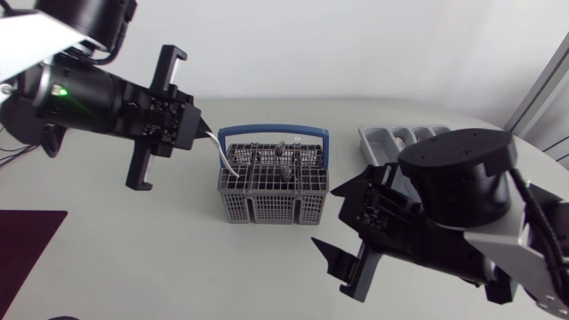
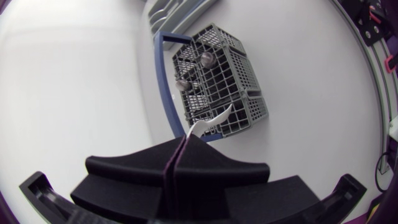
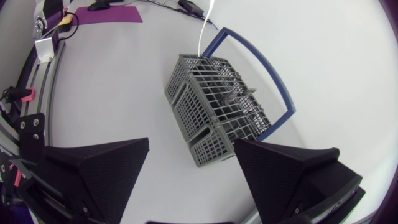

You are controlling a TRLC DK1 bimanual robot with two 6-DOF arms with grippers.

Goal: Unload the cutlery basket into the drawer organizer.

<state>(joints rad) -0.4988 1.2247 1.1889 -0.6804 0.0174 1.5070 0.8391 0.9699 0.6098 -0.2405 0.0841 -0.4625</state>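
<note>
A grey cutlery basket with a blue handle stands mid-table. Dark cutlery stands upright inside it. My left gripper hangs above the basket's left end, shut on a thin white utensil whose lower end reaches down to the basket's left rim. In the left wrist view the white utensil sticks out from the shut fingertips towards the basket. My right gripper is open to the right of the basket, nothing between its fingers. The grey drawer organizer lies behind the right arm.
A purple mat lies at the table's front left. In the right wrist view the basket is ahead of the open right gripper, with the white utensil rising beyond it.
</note>
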